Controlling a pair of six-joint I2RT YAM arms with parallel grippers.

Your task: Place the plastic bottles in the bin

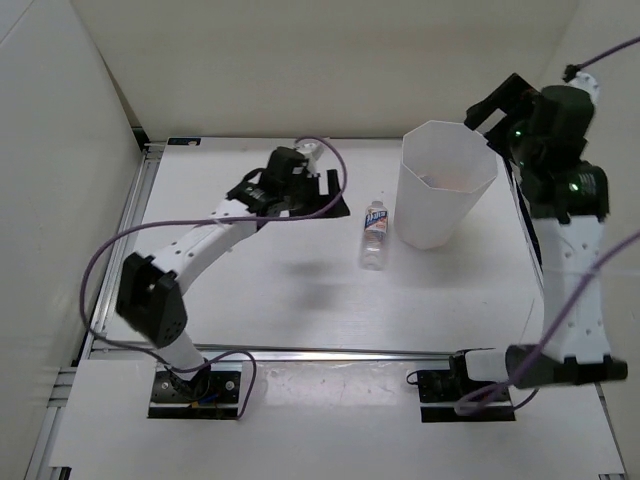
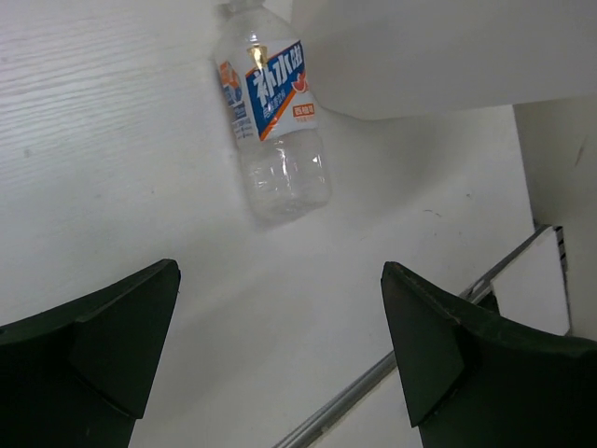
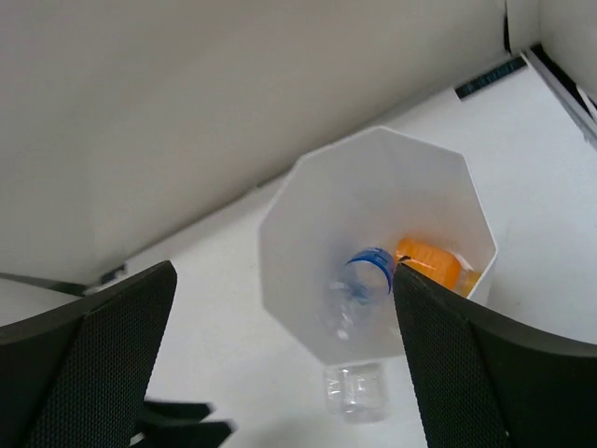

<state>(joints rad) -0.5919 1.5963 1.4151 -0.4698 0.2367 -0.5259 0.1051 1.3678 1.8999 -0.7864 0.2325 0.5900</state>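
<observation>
Left wrist view has the left claw spread wide and empty, the labelled bottle lying on the worktop just ahead of its fingers, neck pointing away. A good grab means advancing, lowering until the fingers straddle the body, then closing at the label. Below the right claw, wide and empty too, stands the bin, holding an orange bottle and a blue-capped bottle.

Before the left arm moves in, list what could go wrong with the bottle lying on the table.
The clear plastic bottle with the blue-and-orange label lies on its side beside the tall white octagonal bin, so it may roll away from the open left gripper. Reaching in could nudge the bin. The open right gripper above the bin might block the drop.
</observation>
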